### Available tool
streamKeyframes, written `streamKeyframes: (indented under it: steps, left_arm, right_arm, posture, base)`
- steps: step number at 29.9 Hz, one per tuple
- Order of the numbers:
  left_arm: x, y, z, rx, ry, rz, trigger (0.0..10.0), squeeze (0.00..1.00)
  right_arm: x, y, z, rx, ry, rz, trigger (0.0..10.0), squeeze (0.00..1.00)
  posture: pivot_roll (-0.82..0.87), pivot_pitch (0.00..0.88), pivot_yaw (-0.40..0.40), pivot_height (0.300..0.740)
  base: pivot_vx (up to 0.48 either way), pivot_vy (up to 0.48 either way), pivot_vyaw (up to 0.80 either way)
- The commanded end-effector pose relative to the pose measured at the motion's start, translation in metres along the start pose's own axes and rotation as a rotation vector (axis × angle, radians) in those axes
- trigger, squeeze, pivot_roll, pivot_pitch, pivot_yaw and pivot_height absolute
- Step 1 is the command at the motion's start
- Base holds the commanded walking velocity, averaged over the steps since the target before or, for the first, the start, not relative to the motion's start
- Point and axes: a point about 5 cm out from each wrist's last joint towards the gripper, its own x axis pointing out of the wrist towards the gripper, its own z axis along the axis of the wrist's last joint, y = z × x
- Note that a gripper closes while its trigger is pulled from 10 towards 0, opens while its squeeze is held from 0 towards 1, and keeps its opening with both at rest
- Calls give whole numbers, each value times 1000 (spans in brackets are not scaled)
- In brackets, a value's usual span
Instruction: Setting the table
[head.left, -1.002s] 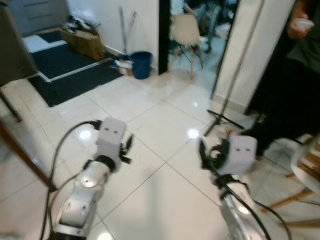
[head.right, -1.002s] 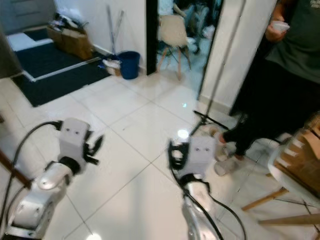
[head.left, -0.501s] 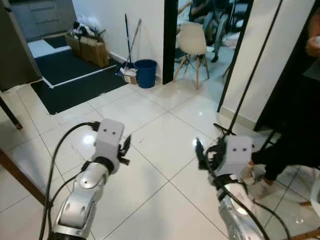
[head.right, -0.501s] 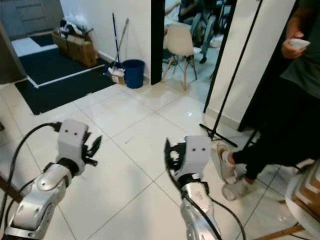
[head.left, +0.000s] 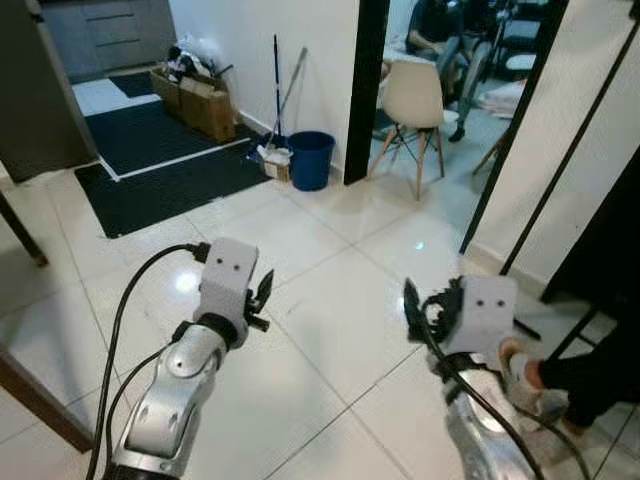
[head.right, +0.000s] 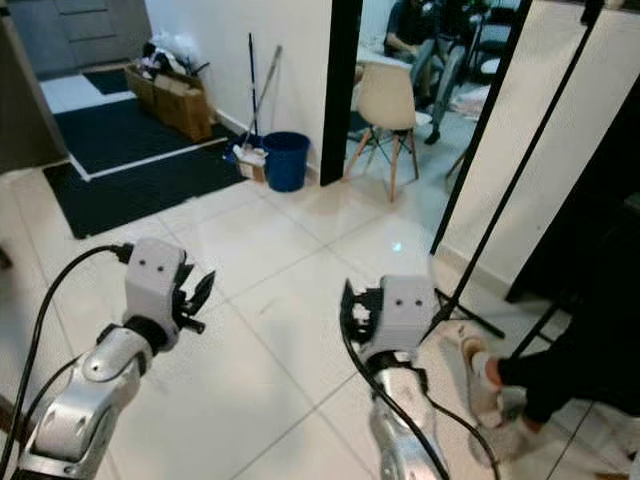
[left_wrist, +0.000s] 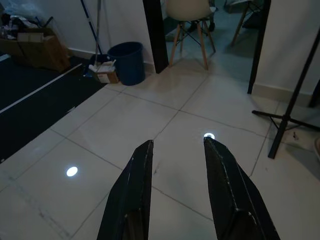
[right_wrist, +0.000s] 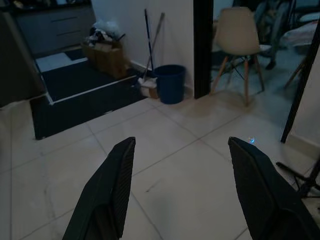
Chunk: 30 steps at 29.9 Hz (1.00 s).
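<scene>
My left gripper (head.left: 262, 293) is held up in front of me over the white tiled floor (head.left: 330, 270). It is open, with nothing between its two black fingers (left_wrist: 135, 195). My right gripper (head.left: 424, 306) hangs at the same height to the right. It is open wide and empty too, its fingers (right_wrist: 110, 190) spread over bare tile.
A blue bucket (head.left: 311, 160) and a broom (head.left: 281, 90) stand by the wall ahead. A white chair (head.left: 413, 95) sits in a doorway. Cardboard boxes (head.left: 205, 100) and a black mat (head.left: 150, 175) lie far left. A black tripod stand (head.left: 530, 190) and a person's leg (head.left: 595, 375) are right.
The whole picture has shifted, so the camera has moved; the person has slid mostly out at the right. Both arms keep the same raised pose, grippers still open.
</scene>
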Motion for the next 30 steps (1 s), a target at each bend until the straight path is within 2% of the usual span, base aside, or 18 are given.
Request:
streamKeyframes:
  steps: [1,12,30]
  left_arm:
    - [0,-2,-2,11,11,-4,10000,0]
    - [0,-1,-2,13,13,-4,10000,0]
    - [0,-1,-2,13,12,-5,10000,0]
  right_arm:
    - [-2,-4,-3,1,12,-12,10000,0]
    - [-3,-4,-2,5,7,-11,10000,0]
    - [-3,-4,-1,4,4,-9,10000,0]
  posture:
    - [81,59,115,740]
    - [81,66,117,740]
    - [80,67,120,740]
  base:
    - [480,0,0]
    - [480,0,89]
    - [480,0,800]
